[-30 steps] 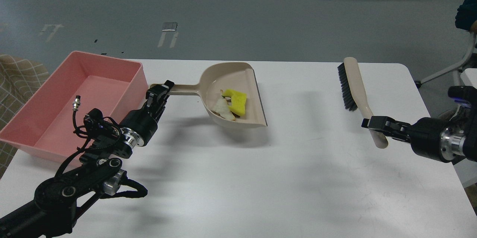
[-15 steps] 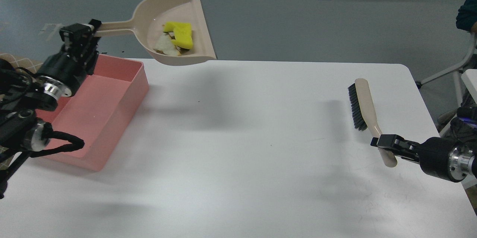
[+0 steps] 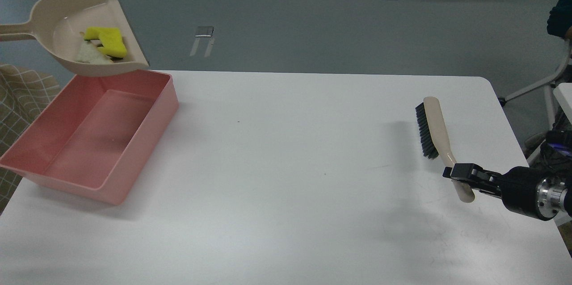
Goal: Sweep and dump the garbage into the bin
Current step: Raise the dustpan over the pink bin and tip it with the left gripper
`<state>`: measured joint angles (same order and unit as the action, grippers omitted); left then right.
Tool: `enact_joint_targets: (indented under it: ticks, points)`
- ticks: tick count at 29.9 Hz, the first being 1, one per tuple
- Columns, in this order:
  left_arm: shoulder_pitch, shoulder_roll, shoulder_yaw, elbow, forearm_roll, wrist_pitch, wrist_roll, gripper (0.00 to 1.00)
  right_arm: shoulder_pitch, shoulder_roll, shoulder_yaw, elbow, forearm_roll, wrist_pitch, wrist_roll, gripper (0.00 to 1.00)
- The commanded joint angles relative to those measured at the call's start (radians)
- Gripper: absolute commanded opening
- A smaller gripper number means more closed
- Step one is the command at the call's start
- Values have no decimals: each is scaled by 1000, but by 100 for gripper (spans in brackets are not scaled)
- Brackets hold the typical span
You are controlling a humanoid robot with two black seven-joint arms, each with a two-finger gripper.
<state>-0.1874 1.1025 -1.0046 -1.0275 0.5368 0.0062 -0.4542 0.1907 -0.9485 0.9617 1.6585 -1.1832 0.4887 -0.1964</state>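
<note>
My right claw (image 3: 460,173) clamps brush (image 3: 431,131) handle; left claw offscreen; dustpan (image 3: 67,26) with garbage (image 3: 105,44) over bin (image 3: 156,111), far left.

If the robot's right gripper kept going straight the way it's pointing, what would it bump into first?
The right gripper points left across the table and is already shut on the brush handle. Beyond that, the way looks free; far off lies the pink bin, though depth is unclear.
</note>
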Motion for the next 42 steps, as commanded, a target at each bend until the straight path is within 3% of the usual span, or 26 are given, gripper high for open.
enact_joint_targets:
  ticks: [1, 8, 19, 36, 42]
  points:
    - [13, 34, 11, 59, 18, -29, -35, 0, -2, 0, 0, 1, 1, 0, 0, 0]
    - [89, 49, 14, 60, 103, -25, -35, 0, -4, 17, 2, 1, -1, 0, -1, 0]
    - [82, 102, 6, 63, 327, 93, -35, 0, -4, 19, 2, 1, 1, 0, -1, 0]
    - [74, 230, -2, 60, 341, 98, -35, 0, -4, 28, 3, 0, 1, 0, -1, 0]
    - [-90, 226, -26, 60, 279, 81, -35, 0, -4, 30, 3, 1, -1, 0, -1, 0]
